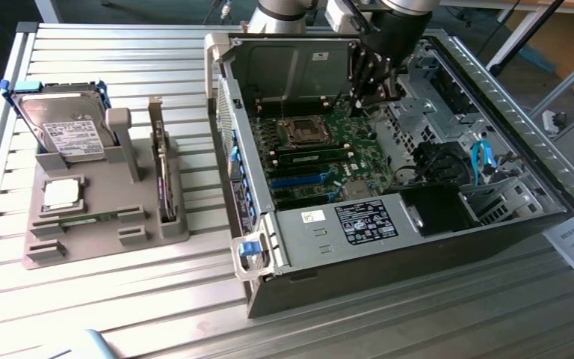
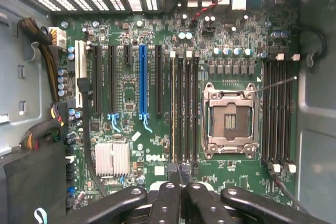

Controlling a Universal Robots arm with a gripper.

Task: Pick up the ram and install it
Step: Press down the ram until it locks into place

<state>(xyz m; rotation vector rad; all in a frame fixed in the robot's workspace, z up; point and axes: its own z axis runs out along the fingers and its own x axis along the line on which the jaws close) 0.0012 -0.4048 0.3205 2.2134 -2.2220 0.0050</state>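
Observation:
One ram (image 1: 93,218), a thin green stick, lies flat in the grey holder tray (image 1: 42,258) at the exterior view's left. My gripper (image 1: 370,101) hangs inside the open computer case (image 1: 367,224), above the motherboard (image 1: 312,142) near its far end. In the wrist view the gripper (image 2: 181,182) is shut, its black fingers (image 2: 163,200) pressed together with nothing visible between them, just past the end of the long memory slots (image 2: 185,108). A thin strip with a yellowish edge (image 2: 173,108) stands in the slot farthest from the empty processor socket (image 2: 231,121); it may be a seated ram.
The tray also carries a hard drive (image 1: 63,131), a square silver processor chip (image 1: 60,194) and an upright expansion card (image 1: 167,187). Inside the case are a blue slot (image 2: 142,85), a silver heatsink (image 2: 112,158), cable bundles (image 2: 44,129) and a second bank of slots (image 2: 278,114).

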